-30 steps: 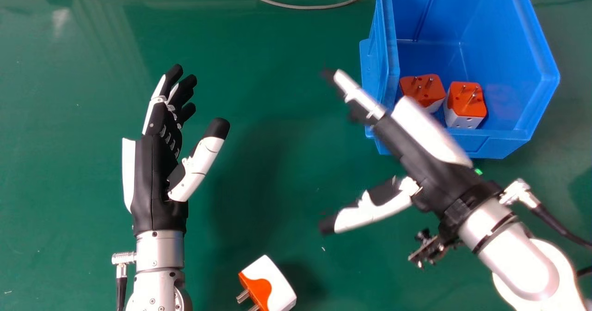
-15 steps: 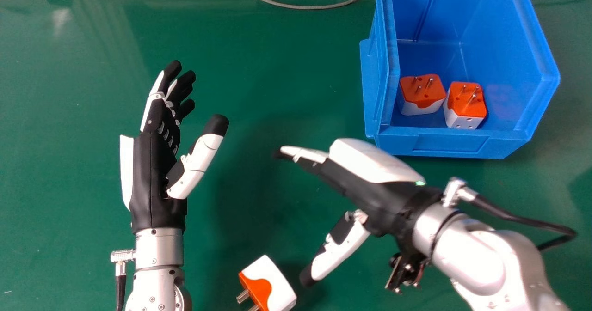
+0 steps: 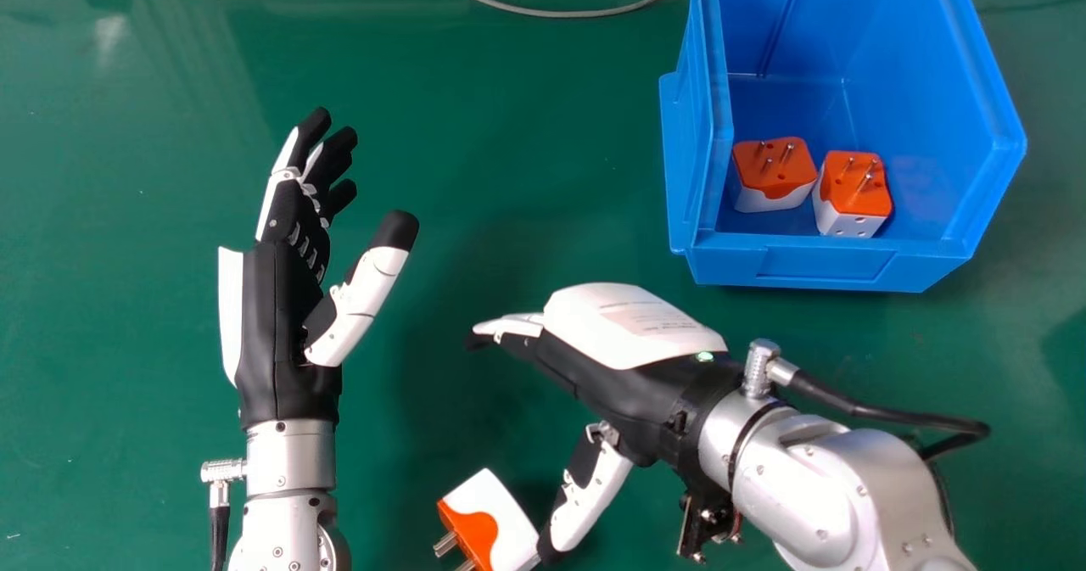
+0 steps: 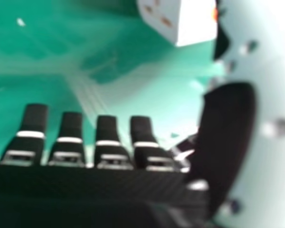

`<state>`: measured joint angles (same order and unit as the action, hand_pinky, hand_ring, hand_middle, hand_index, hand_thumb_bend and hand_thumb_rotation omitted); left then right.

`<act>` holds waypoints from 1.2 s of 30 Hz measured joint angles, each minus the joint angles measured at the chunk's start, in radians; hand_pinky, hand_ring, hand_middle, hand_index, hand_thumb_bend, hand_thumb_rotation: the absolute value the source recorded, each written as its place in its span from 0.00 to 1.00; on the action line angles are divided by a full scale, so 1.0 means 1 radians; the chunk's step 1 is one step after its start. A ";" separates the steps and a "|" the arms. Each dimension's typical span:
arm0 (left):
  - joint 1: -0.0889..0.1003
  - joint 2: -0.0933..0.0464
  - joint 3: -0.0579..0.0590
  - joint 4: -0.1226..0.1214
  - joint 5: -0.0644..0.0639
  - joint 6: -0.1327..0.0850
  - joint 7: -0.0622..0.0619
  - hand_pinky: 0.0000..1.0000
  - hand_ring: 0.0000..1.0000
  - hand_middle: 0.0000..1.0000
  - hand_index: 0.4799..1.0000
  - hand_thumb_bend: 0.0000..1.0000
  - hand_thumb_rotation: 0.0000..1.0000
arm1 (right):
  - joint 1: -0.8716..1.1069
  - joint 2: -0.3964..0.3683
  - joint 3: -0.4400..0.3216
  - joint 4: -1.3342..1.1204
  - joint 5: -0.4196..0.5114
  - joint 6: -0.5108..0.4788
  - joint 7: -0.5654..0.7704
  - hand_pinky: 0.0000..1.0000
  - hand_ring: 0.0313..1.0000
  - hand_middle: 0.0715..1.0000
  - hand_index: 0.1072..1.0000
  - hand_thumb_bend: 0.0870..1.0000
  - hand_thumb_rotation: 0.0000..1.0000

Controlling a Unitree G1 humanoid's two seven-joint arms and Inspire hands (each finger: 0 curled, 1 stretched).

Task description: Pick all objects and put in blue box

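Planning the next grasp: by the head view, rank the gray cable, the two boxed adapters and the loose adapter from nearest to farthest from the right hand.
1. Loose adapter: on the table, by the right hand's thumb.
2. Left boxed adapter and right boxed adapter: too close to call, inside the blue box.
3. Gray cable: at the table's far edge.

The blue box [image 3: 823, 264] looks smooth plastic — the loose adapter [image 3: 502, 513] plastic with metal prongs [image 3: 446, 544], the tabletop [image 3: 509, 113] faintly glossy.

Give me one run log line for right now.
right hand open by loose adapter on table | left hand open | blue box holds two adapters
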<state>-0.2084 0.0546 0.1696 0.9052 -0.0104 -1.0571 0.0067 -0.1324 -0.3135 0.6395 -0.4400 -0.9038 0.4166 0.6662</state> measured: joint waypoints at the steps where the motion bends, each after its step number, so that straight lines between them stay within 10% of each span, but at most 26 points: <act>1: 0.003 0.000 0.000 -0.002 0.001 0.000 0.001 0.87 0.89 0.86 0.78 0.85 0.58 | 0.000 0.005 0.002 -0.002 -0.005 0.004 0.011 0.80 0.89 0.90 0.87 0.84 0.00; 36: 0.025 0.000 -0.009 -0.033 0.012 0.000 0.020 0.87 0.88 0.87 0.78 0.83 0.58 | 0.066 0.085 0.112 0.072 -0.207 -0.090 -0.016 0.73 0.88 0.90 0.84 0.72 0.00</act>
<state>-0.1830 0.0542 0.1603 0.8723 0.0018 -1.0571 0.0270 -0.0664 -0.2288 0.7516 -0.3681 -1.1110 0.3269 0.6501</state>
